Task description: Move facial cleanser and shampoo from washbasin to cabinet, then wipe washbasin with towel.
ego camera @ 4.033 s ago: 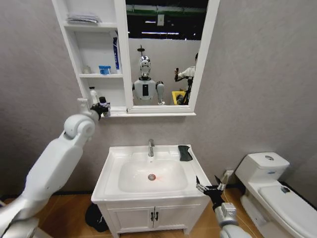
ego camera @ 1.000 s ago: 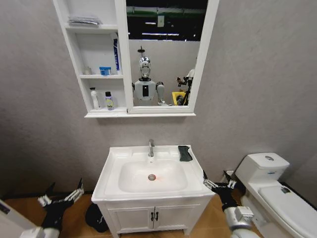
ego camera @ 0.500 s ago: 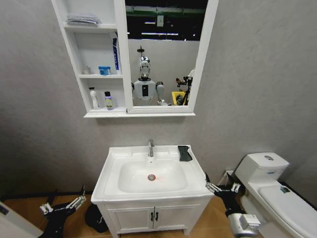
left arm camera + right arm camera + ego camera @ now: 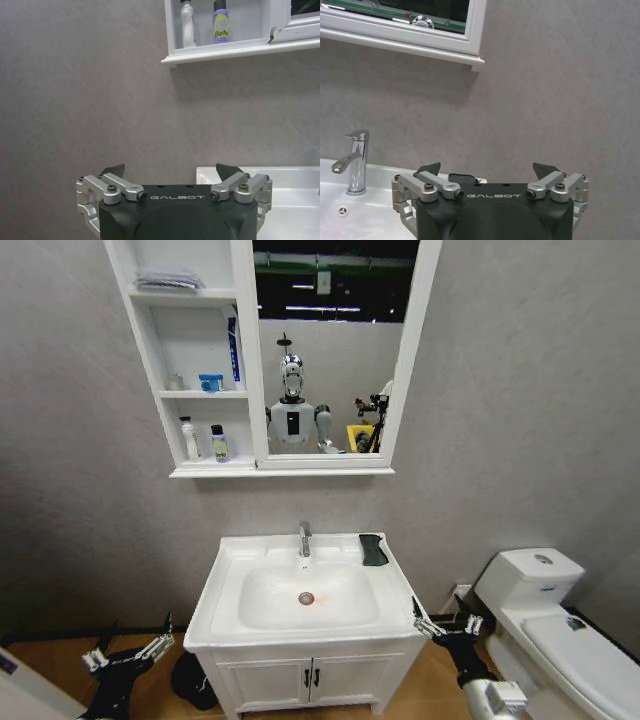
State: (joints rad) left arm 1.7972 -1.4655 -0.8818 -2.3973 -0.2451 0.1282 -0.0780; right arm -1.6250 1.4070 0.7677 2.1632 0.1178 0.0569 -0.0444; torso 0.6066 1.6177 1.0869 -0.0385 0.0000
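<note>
The facial cleanser and shampoo stand side by side on the bottom shelf of the cabinet: a slim white bottle and a lilac bottle with a black cap. The washbasin below holds neither. The dark towel lies folded on its back right corner. My left gripper hangs open and empty, low beside the basin's left side. My right gripper is open and empty off the basin's front right corner, facing the towel.
A chrome tap stands at the basin's back centre. The mirror adjoins the cabinet. A blue tub and a tall blue tube sit on the middle shelf. A white toilet stands close on the right. The vanity doors are below.
The left arm has come away from the bottom shelf, leaving the lilac bottle there, and dropped low beside the basin. The right gripper has barely shifted.
</note>
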